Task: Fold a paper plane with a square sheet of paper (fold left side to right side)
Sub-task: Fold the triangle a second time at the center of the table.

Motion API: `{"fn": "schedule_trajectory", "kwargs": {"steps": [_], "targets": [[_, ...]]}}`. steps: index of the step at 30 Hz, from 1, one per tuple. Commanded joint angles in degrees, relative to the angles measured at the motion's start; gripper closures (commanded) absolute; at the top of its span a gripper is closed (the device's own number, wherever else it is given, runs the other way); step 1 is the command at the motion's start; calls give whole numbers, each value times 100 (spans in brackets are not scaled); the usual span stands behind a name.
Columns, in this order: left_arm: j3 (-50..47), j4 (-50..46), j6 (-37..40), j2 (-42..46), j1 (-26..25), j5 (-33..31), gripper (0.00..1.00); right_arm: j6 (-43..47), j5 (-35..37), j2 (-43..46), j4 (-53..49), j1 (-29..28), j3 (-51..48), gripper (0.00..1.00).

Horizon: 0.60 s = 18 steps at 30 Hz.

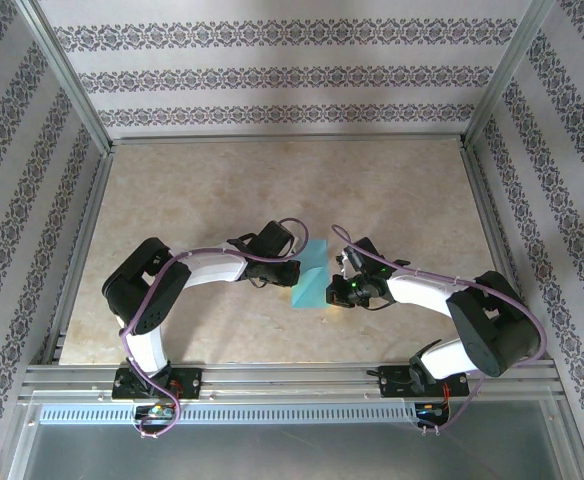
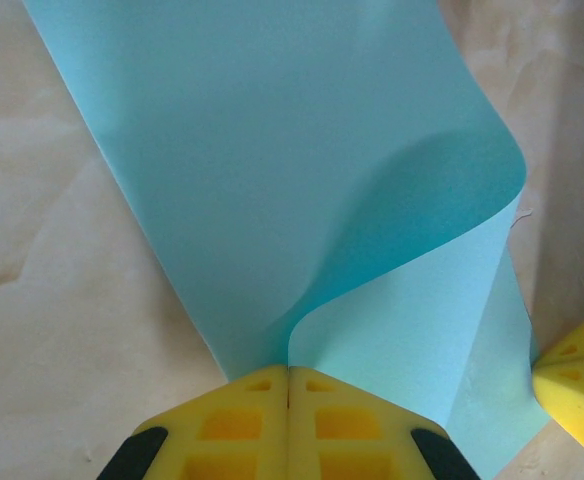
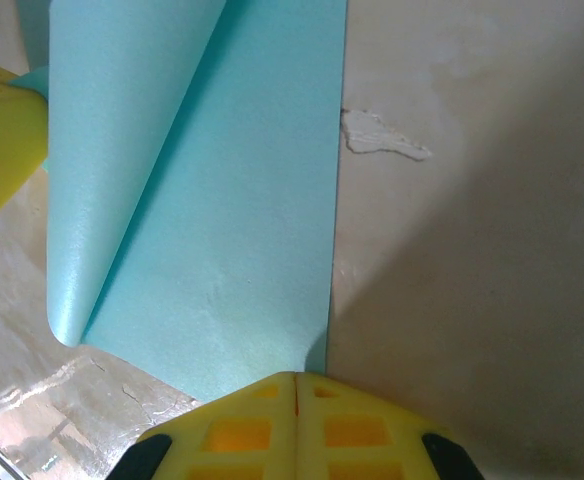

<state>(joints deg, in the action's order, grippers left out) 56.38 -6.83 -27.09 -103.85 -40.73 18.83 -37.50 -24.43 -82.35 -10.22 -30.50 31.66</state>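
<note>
Left jaws pinch the curled square sheet of paper (image 2: 272, 150); right jaws, closed, pinch its edge.

Sheet of paper (image 1: 313, 280) lies on table (image 1: 272, 190), centre, toward near edge. Left gripper (image 2: 289, 378) at its left side, right gripper (image 3: 295, 380) at its right. Left portion curls over the right.
</note>
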Motion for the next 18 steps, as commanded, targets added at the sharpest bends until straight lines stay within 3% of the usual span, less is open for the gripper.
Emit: {"fn": "schedule_trajectory", "kwargs": {"steps": [1, 18], "targets": [[6, 107, 168, 92, 105, -108, 100, 75, 289, -169, -287, 35, -2, 100], [-175, 309, 190, 298, 102, -132, 100, 75, 317, -146, -323, 58, -9, 100]]}}
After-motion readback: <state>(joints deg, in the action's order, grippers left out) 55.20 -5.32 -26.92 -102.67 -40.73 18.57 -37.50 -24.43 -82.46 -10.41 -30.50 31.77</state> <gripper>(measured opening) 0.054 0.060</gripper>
